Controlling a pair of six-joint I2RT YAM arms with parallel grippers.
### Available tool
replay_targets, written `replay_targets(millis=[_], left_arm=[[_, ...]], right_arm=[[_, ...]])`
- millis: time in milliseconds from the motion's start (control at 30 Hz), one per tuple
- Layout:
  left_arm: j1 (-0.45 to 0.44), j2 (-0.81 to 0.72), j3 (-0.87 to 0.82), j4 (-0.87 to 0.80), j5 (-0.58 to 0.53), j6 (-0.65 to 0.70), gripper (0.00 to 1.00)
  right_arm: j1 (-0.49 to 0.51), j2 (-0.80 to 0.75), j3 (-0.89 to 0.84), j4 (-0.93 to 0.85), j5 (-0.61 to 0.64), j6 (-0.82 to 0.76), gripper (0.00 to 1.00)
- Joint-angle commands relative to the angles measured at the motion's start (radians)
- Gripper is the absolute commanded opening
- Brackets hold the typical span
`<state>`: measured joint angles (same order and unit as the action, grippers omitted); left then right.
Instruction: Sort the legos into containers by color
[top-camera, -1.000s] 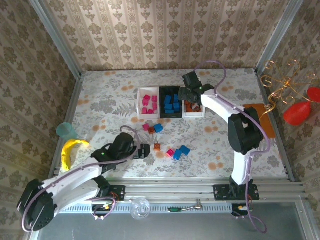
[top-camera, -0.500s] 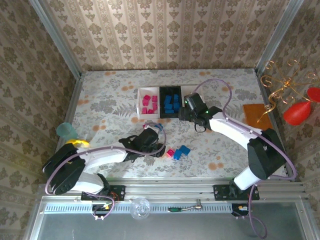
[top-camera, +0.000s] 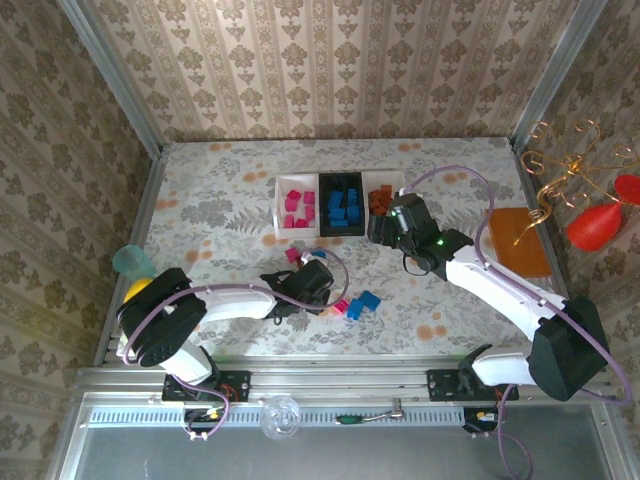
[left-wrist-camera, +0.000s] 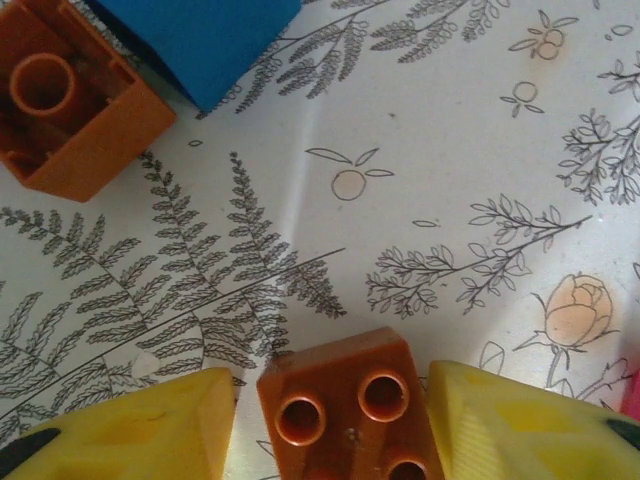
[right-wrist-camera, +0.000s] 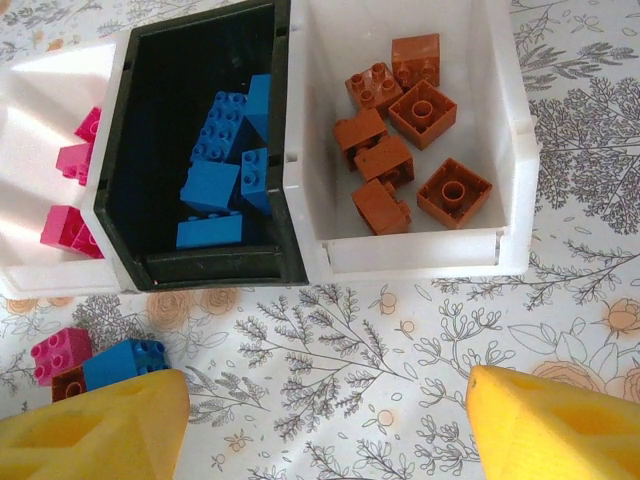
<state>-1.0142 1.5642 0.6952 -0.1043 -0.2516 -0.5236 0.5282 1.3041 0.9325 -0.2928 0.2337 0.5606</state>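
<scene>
Step in hand: left arm picking an orange brick (left-wrist-camera: 348, 405). It lies studs-up on the surface (left-wrist-camera: 450, 200), toward the near edge, a little left of the middle. Left fingers (left-wrist-camera: 150, 425) are narrow, one on each side of it. One looks to touch, a sliver of surface shows at the other — firm hold: cannot tell.

Right fingers (right-wrist-camera: 560, 430) are wide with nothing between them, hovering just on the near side of the trays, which stand in a row toward the far edge. Right tray (right-wrist-camera: 510, 150) holds orange bricks, black tray (right-wrist-camera: 170, 265) blue, left tray (right-wrist-camera: 40, 90) pink.

Loose just beyond the pick: a second orange brick (left-wrist-camera: 70, 100), upside down, beside a blue brick (left-wrist-camera: 200, 40).

Next move, as I judge it — finish the squeeze, lift straight so the neighbours stay put, then carry to the right tray. The right arm sits close to that tray, so the left will need room.
</scene>
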Motion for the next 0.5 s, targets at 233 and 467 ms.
replay_targets(millis=[233,467], left_arm=[[-0.005,-0.013,-0.025,0.081,0.069,-0.015,0.35],[0.061,-0.100,0.085,0.080,0.190,0.020,0.34]], right_arm=[[0.001,-0.065,-0.084,0.008,0.046,0.043,0.75],[0.001,-0.160,-0.193,0.017,0.071,0.081,0.75]])
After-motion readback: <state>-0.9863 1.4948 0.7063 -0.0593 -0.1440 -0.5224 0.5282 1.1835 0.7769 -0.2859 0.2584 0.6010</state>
